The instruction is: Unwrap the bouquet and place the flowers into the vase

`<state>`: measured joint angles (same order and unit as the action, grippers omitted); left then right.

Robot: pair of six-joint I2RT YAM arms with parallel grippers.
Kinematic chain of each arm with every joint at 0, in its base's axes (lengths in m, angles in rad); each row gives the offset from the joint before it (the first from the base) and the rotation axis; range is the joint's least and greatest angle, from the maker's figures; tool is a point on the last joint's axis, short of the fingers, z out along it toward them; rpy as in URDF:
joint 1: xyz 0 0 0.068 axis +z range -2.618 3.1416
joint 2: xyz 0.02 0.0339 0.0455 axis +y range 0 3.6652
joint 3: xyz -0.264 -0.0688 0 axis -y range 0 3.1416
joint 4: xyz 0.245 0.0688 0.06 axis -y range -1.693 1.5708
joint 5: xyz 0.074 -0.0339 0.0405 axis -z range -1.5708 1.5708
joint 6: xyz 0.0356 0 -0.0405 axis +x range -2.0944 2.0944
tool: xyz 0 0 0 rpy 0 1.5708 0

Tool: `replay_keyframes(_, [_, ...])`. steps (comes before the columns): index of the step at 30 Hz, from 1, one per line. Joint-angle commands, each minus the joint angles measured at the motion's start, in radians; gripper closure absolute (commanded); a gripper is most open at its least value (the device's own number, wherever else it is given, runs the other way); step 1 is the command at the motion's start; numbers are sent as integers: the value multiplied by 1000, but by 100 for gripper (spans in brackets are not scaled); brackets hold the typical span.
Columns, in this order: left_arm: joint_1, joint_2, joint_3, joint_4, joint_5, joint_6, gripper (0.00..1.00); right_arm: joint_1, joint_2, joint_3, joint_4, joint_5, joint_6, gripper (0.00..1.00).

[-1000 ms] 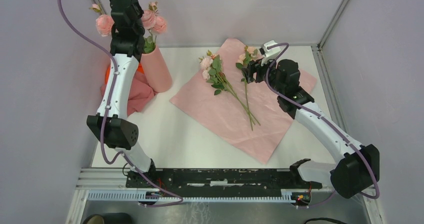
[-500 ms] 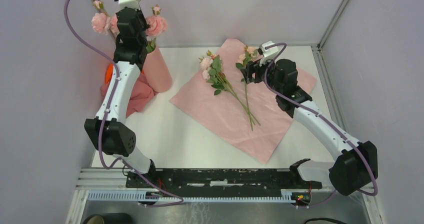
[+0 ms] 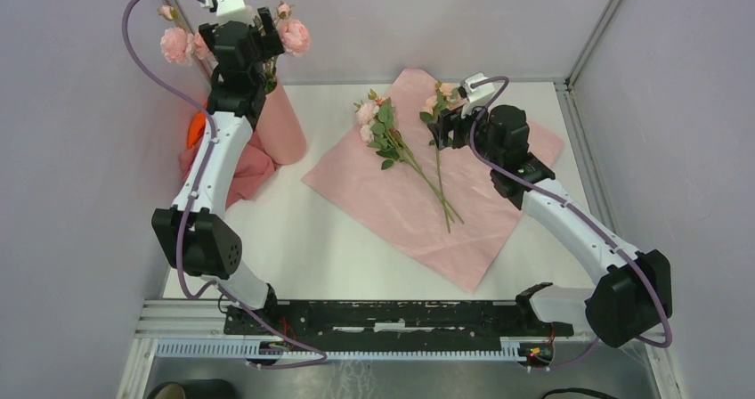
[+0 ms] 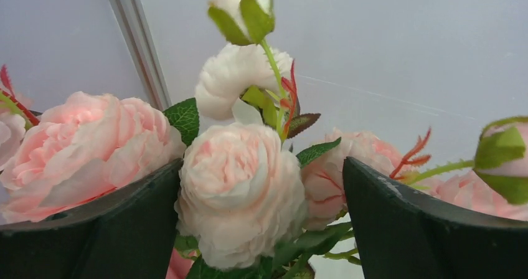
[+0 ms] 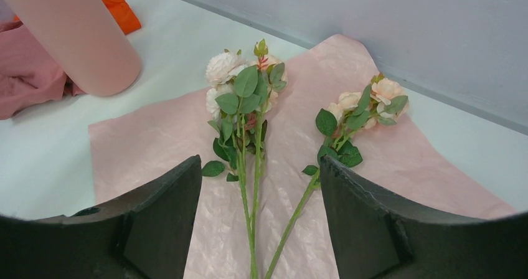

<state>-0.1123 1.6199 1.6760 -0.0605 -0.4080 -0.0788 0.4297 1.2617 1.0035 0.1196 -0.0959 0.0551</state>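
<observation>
Bench (image 3: 294, 230): white surface, walled at the far side and both ends.
Pink sheet (image 3: 401, 212): spread flat right of centre, one corner toward the far wall, one toward the near edge.
Vase (image 3: 283, 127): pale pink cylinder standing at the far left, its foot against the cloths; from the right wrist it shows at the upper left (image 5: 75, 36).
In the vase: flowers (image 3: 294, 36), several pink roses and buds with green leaves, heads fanned out above the rim; close up from the left wrist (image 4: 236, 185).
Salmon-pink cloth (image 3: 249, 172): crumpled on the near-left side of the vase.
Orange cloth (image 3: 191, 132): just behind it, mostly hidden by the left arm.
On the sheet: three loose stems, two on the left and one on the right, heads far, green ends crossing nearer.
Left fingers (image 3: 263, 23): raised above the vase, spread wide (image 4: 93, 235), a rose head between them, gripping nothing.
Right fingers (image 3: 442, 130): open wide (image 5: 149, 223), well above the right stem's head, apart from it.
</observation>
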Motion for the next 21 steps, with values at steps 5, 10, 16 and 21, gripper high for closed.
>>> replay_keyframes(5, [3,-81,11,33,22,-51,0,-1,32,12,52,0,-4,25])
replay_keyframes(10, [5,-167,-9,40,84,-73,0,-1,143,50,17,87,-37,25])
replay_keyframes(16, [3,-260,33,-28,178,-107,0,-1,332,209,-112,305,-121,25])
replay_keyframes(21, [2,-278,43,-48,274,-177,0,-2,502,413,-290,343,-130,31])
